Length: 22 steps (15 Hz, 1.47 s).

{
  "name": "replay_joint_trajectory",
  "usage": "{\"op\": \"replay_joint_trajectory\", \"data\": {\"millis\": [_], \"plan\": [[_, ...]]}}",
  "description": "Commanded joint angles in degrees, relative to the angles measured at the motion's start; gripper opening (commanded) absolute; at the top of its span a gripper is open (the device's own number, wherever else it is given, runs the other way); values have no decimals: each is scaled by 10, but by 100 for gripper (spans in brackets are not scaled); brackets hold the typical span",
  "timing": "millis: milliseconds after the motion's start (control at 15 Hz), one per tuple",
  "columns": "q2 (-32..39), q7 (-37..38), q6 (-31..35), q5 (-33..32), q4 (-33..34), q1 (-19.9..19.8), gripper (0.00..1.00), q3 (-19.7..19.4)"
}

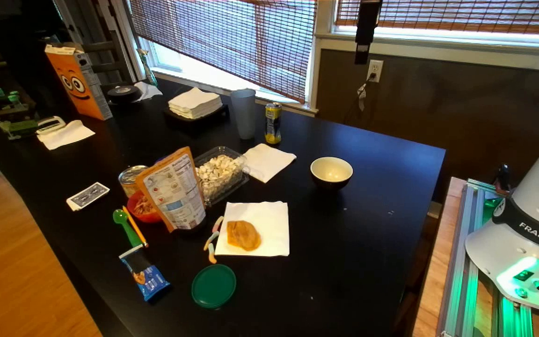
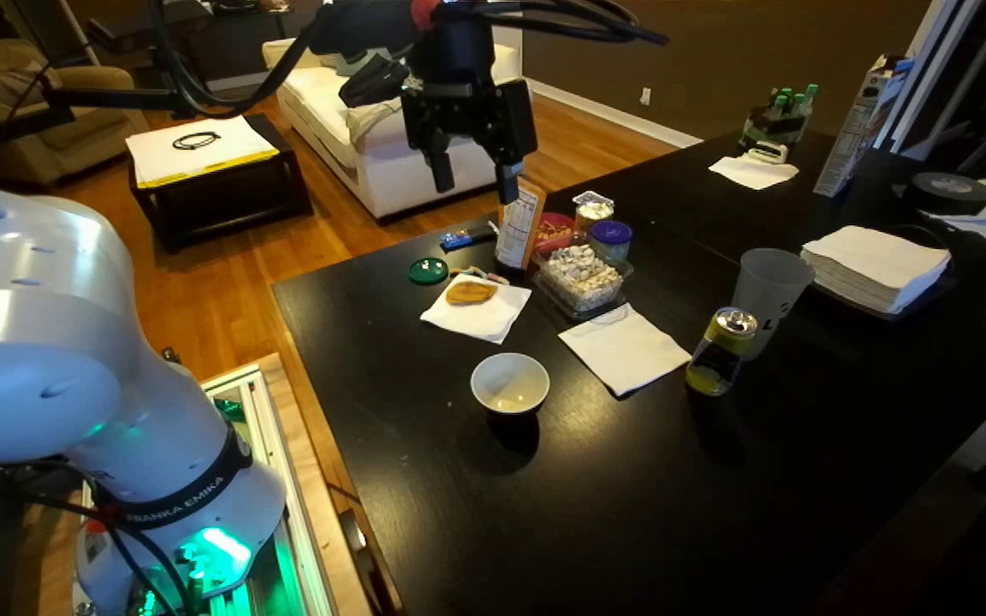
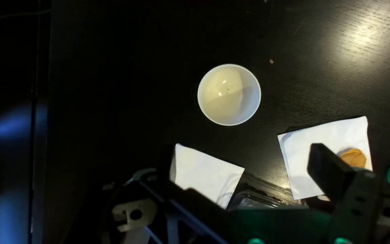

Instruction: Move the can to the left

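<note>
The can (image 1: 273, 123) is slim, yellow and dark with a silvery top. It stands upright on the black table in both exterior views (image 2: 720, 352), beside a grey translucent cup (image 1: 244, 113) and near a white napkin (image 2: 626, 346). My gripper (image 2: 474, 181) is up in the air above the table, apart from the can, with its fingers spread and nothing between them. In the wrist view the open fingers (image 3: 244, 161) frame the napkins and table. I cannot make out the can there. In an exterior view only a dark part of the gripper (image 1: 364, 51) shows at the top.
A white bowl (image 1: 331, 169) stands near the robot's side of the table. A napkin with orange food (image 1: 252, 229), a green lid (image 1: 214, 286), a pouch (image 1: 174, 192) and a clear nut box (image 2: 583, 282) lie beyond. A napkin stack (image 2: 876, 267) stands behind the cup.
</note>
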Motion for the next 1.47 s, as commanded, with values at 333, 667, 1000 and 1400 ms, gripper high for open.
{"op": "replay_joint_trajectory", "data": {"millis": [333,667,1000,1400], "plan": [[197,-151,116,-11,176,4,100,-86],[346,-225,236,7,267,-3,100,-88],[470,-281,243,32,354,-35,100,-77],[557,-364,247,94,407,-86,100,-44]]}}
